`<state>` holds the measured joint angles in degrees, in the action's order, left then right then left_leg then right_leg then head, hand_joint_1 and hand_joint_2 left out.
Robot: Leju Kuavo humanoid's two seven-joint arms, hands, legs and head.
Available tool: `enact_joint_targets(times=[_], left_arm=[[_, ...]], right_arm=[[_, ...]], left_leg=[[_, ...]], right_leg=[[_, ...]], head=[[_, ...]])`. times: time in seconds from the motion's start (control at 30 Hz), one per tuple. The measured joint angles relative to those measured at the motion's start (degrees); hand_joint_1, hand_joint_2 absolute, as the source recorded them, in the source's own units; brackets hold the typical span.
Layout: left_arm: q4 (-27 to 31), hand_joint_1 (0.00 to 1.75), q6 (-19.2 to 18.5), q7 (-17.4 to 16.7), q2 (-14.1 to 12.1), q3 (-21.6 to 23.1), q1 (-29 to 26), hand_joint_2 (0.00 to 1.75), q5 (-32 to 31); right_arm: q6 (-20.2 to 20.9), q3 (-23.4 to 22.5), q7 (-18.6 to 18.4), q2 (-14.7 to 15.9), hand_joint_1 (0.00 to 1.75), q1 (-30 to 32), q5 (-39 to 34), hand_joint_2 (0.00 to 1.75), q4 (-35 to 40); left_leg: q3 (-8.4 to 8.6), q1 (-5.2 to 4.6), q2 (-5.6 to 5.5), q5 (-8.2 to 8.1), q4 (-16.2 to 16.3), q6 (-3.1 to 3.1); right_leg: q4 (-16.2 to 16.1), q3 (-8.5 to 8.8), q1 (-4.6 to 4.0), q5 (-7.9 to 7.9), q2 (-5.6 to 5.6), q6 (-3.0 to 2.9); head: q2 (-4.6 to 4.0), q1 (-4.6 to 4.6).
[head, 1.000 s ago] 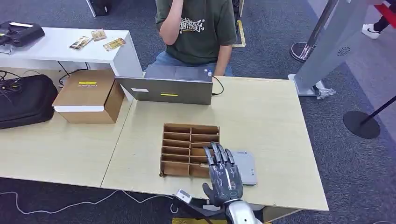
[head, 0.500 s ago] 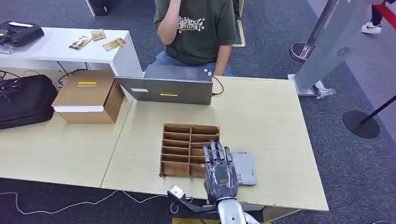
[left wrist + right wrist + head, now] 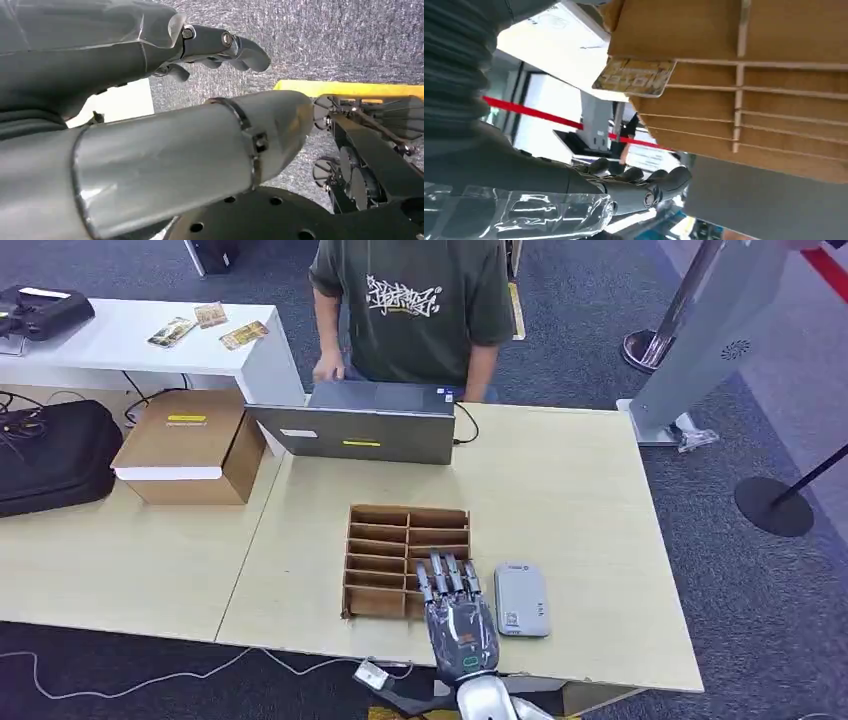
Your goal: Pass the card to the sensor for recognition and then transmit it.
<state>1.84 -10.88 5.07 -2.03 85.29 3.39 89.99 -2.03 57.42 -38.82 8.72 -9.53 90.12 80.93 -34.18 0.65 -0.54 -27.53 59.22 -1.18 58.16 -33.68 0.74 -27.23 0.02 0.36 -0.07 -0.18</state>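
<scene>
Card (image 3: pixel 634 77) pokes from the tray (image 3: pixel 385 540) just beyond the right hand (image 3: pixel 458 618), which has slid leftward off the sensor (image 3: pixel 521 598), fingers extended and empty, ready to pick.

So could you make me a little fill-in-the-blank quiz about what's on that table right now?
1. The robot's right hand reaches over the near edge of the wooden ____ with many compartments.
2. The small grey sensor lies flat on the table, to the ____ of that wooden piece.
3. At the table's far edge stands a grey ____, with a person in a green shirt behind it.

Missing words: divider tray; right; laptop
</scene>
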Motion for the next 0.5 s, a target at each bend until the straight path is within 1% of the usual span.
enact_joint_targets(times=[0.17, 0.3, 0.5], left_arm=[[0.0, 0.00, -0.1, 0.0, -0.5, 0.0, 0.0, 0.00, 0.0], [0.0, 0.00, -0.1, 0.0, -0.7, 0.0, 0.0, 0.00, -0.2], [0.0, 0.00, -0.1, -0.1, -1.0, 0.0, 0.0, 0.00, -0.6]], right_arm=[[-1.0, 1.7, 1.0, 0.2, 0.00, -1.2, 0.0, 1.75, -2.8], [-2.4, 1.7, 2.5, 0.2, 0.00, -1.3, 0.0, 1.75, -4.8], [-2.8, 0.9, 4.0, 0.0, 0.00, -1.3, 0.0, 1.75, -7.1]], left_leg=[[0.00, 0.00, 0.00, 0.00, 0.0, 0.00], [0.00, 0.00, 0.00, 0.00, 0.0, 0.00], [0.00, 0.00, 0.00, 0.00, 0.0, 0.00]], right_leg=[[0.0, 0.00, 0.00, 0.00, 0.00, 0.00], [0.0, 0.00, 0.00, 0.00, 0.00, 0.00], [0.0, 0.00, 0.00, 0.00, -0.01, 0.00]], head=[[0.00, 0.00], [0.00, 0.00], [-0.02, 0.00]])
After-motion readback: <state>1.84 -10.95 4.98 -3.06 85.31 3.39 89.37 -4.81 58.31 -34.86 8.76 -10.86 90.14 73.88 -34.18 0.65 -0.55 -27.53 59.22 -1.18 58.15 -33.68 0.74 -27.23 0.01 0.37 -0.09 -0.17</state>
